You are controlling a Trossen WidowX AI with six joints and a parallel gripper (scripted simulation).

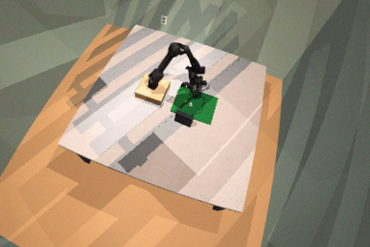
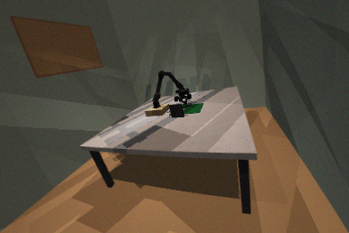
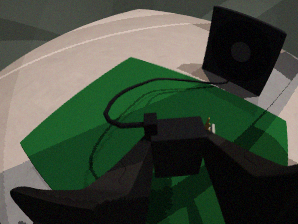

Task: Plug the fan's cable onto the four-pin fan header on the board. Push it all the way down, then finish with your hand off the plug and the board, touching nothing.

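Note:
The green board (image 3: 80,123) (image 1: 207,109) (image 2: 195,108) lies on the table. My gripper (image 3: 176,139) (image 1: 196,89) (image 2: 183,97) is shut on the black plug (image 3: 177,144) of the fan's cable (image 3: 116,99) and holds it low over the board. The pale four-pin header (image 3: 210,124) peeks out just to the right of the plug, down on the board and clear of it. The cable loops back across the board to the black fan (image 3: 242,50) (image 1: 183,118) (image 2: 176,111), which stands upright at the board's edge.
The arm's tan base block (image 1: 154,94) (image 2: 156,111) sits left of the board. The grey patterned table (image 1: 201,161) (image 2: 212,138) stands on an orange floor; its edges are far from the board.

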